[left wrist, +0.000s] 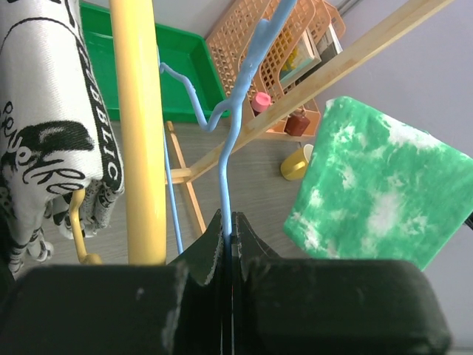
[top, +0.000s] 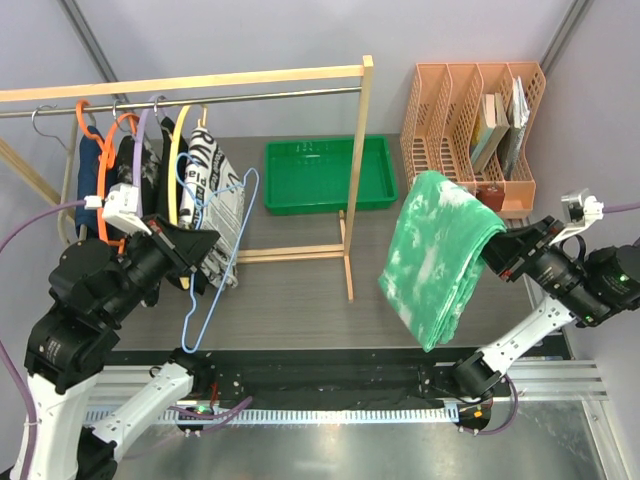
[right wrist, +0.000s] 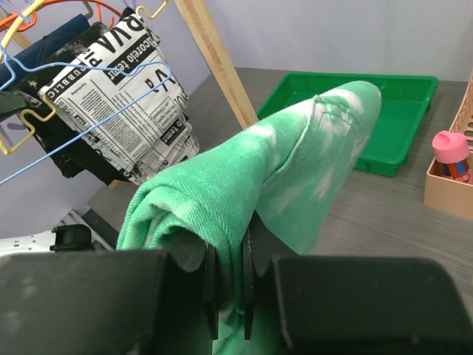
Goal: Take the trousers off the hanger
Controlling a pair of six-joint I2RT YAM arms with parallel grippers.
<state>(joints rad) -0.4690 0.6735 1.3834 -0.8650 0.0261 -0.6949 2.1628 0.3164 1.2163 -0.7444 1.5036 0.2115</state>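
Looking down from overhead, the trousers (top: 440, 255) hang draped over the right gripper (top: 497, 255), raised above the worktop (top: 300, 300) on the right side. They are well apart from the hanger (top: 215, 262), which carries nothing and sits to the left, near the clothes rail (top: 280, 95), pinched by the left gripper (top: 203, 243).

From the left wrist, that gripper is clenched on the hanger's thin blue wire, with the trousers visible in the distance.

From the right wrist, the gripper is clamped on a thick fold of the green cloth.

The trousers appear to be fully off the hanger. What probably remains is putting them down and letting go.
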